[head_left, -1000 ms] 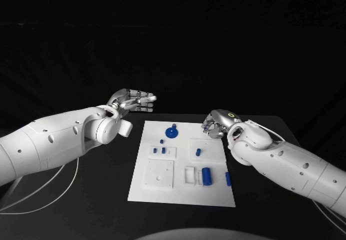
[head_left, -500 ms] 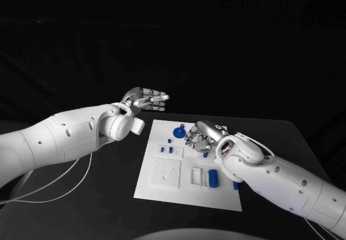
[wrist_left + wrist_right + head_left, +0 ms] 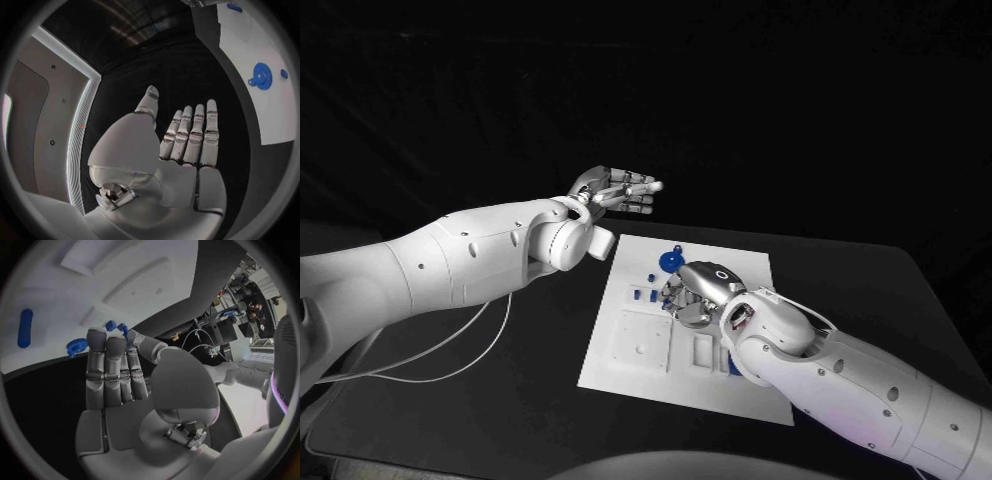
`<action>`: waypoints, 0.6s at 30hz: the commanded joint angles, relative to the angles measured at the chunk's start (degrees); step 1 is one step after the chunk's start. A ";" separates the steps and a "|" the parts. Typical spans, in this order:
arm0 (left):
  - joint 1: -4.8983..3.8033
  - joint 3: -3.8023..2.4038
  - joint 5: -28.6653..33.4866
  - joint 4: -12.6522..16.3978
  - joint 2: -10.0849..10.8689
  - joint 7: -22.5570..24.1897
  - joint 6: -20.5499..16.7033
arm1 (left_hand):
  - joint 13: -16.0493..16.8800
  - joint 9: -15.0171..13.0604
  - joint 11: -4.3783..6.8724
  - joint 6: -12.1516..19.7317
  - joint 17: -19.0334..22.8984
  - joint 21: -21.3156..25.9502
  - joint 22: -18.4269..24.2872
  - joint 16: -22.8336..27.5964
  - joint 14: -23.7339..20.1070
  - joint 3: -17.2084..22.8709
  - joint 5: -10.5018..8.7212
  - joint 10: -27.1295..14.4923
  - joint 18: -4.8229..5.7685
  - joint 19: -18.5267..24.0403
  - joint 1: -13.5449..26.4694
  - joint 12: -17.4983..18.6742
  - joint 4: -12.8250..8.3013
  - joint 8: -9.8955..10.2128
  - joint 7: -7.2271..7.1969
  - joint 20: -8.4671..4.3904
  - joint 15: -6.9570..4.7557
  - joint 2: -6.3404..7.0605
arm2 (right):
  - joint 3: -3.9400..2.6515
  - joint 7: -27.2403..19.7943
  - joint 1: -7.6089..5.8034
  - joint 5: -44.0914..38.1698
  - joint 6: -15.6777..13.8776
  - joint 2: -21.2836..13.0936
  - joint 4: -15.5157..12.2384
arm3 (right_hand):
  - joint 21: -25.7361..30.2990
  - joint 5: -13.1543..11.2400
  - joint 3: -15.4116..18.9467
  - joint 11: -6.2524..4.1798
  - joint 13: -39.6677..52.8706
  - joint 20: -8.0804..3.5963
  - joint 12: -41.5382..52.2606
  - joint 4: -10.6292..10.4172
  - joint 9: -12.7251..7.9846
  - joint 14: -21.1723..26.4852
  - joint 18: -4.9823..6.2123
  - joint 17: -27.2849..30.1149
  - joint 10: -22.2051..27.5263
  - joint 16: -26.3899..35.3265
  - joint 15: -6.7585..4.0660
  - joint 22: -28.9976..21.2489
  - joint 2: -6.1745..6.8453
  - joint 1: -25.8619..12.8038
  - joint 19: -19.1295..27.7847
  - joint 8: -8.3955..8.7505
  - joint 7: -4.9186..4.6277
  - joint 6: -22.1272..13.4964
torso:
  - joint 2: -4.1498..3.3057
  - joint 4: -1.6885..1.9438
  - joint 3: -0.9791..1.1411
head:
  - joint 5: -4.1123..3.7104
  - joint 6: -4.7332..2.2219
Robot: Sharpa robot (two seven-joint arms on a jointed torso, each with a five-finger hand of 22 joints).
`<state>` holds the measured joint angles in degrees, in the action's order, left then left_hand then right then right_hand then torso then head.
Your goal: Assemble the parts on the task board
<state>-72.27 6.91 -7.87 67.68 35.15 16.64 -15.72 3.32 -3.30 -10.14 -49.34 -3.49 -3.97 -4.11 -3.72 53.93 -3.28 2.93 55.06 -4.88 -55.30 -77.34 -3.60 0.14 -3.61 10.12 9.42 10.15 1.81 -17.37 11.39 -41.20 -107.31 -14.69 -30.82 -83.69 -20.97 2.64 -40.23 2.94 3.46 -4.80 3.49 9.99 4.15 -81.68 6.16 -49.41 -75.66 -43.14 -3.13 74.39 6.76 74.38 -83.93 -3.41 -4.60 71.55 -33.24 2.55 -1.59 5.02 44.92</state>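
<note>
Left hand empty, right hand holding a small blue part over the task board (image 3: 747, 262).
Left hand (image 3: 620, 190) raised off the board's far corner, fingers straight, apart; right hand (image 3: 698, 292) palm-down above small blue parts (image 3: 646, 293), fingers curled, pinching the held part against the thumb.

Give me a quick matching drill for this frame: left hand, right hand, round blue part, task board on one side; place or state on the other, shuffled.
1. left hand
2. right hand
3. round blue part
4. task board

a. white plate lying on the black table
b. lies at the board's far end
c. raised beyond the board's far left corner, fingers extended, holding nothing
d. low over the board's middle

Pairs: 1-c, 2-d, 3-b, 4-a
</note>
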 commanded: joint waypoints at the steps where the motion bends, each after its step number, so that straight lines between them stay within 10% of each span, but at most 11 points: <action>1: -0.08 -0.07 1.14 -0.11 -0.30 1.16 -0.89 | 0.03 -0.05 -0.10 -0.43 0.07 -0.09 0.03 0.31 0.13 -0.08 -0.10 0.18 -0.17 0.14 0.63 -0.12 0.23 0.09 -0.03 0.13 -0.10 -0.11 | 0.36 -0.07 0.08 -3.78 1.07 0.40 0.39 | -0.18 0.11 -0.07 -1.22 0.10 -0.11 0.10 0.31 0.05 -0.08 1.07 -0.05 -1.30 0.35 -0.35 0.04 -0.31 -0.13 -2.27 -0.29 -0.18 -0.04 | 0.02 0.00 0.05 | 0.61 0.54; 18: -0.08 -0.07 1.28 -0.18 -0.46 0.83 -0.44 | 0.03 -0.04 -0.11 -0.36 0.08 -0.10 0.03 0.32 -0.04 -0.21 -0.09 0.16 -0.16 0.16 0.71 -0.12 0.16 0.10 -0.01 0.14 -0.08 -0.35 | 2.47 0.23 0.88 -5.31 1.69 1.22 1.27 | -0.33 0.12 -0.32 -1.23 0.10 -0.13 0.10 0.56 0.04 -0.17 1.04 -0.15 -1.38 0.35 -0.38 0.26 -0.29 -0.24 -2.29 -0.28 -0.17 0.03 | 0.01 -0.10 0.04 | 2.13 2.30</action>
<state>-72.28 6.91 -7.13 67.44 34.77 16.75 -16.07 3.32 -3.30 -10.14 -49.34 -3.49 -3.97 -4.11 -3.72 53.94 -3.28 2.93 55.06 -4.88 -55.30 -77.00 -3.60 0.14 -3.62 10.13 9.42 10.15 1.47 -14.93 11.63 -40.40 -111.24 -14.04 -29.67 -82.39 -20.97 2.42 -40.42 2.83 3.48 -4.79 3.41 10.29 4.14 -81.69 6.15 -49.46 -75.55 -43.14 -3.12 74.60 6.79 74.36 -83.93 -3.31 -4.60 71.55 -33.23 2.48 -1.52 6.94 46.94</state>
